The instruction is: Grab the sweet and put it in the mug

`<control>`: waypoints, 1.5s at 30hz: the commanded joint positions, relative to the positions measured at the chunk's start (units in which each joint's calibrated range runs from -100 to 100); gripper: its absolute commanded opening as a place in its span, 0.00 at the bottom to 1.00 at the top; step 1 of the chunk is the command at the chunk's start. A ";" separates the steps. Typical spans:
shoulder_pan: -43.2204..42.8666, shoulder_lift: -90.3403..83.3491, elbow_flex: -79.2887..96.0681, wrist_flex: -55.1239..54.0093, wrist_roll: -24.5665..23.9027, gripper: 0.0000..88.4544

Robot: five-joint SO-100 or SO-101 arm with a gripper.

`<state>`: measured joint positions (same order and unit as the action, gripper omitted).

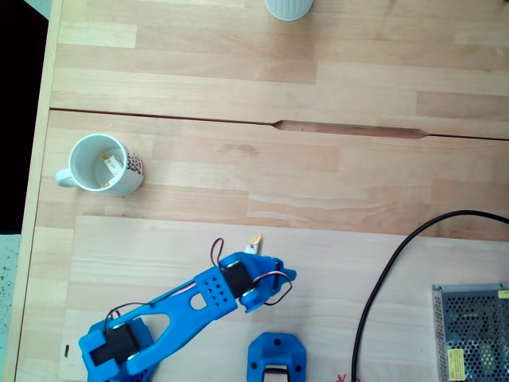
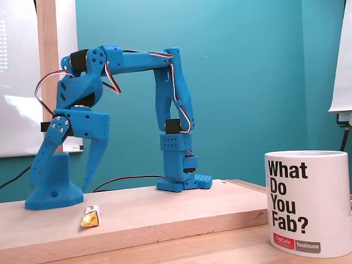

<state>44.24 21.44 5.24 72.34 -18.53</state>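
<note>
The sweet (image 1: 255,241) lies on the raised pale board close to its edge, and shows again as a small yellow-and-white wrapper (image 2: 91,216). My blue gripper (image 2: 60,187) points straight down just behind it, jaws partly open with nothing between them. From above, the gripper (image 1: 264,280) hides its own fingertips, and the sweet lies just past its far end. The white mug (image 1: 99,165) stands far off at the left on the lower table, handle to the left. In the low fixed view the mug (image 2: 308,201) is at the near right, with black lettering.
Another wrapped candy (image 1: 110,165) lies inside the mug. A separate blue stand (image 1: 274,362) sits beside the arm's base. A pale ribbed cup (image 1: 288,6) is at the top edge. A black cable (image 1: 382,270) and a metal mesh box (image 1: 473,330) occupy the right.
</note>
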 commanded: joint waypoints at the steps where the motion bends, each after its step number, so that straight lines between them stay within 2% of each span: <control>1: -0.01 0.77 -5.16 0.25 -0.15 0.36; 30: 0.06 7.22 -8.72 0.65 -0.15 0.36; 40: -0.23 8.08 -17.91 10.41 -0.15 0.36; 45: -3.06 8.43 -18.80 12.50 -0.15 0.36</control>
<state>42.76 30.70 -10.89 83.65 -18.73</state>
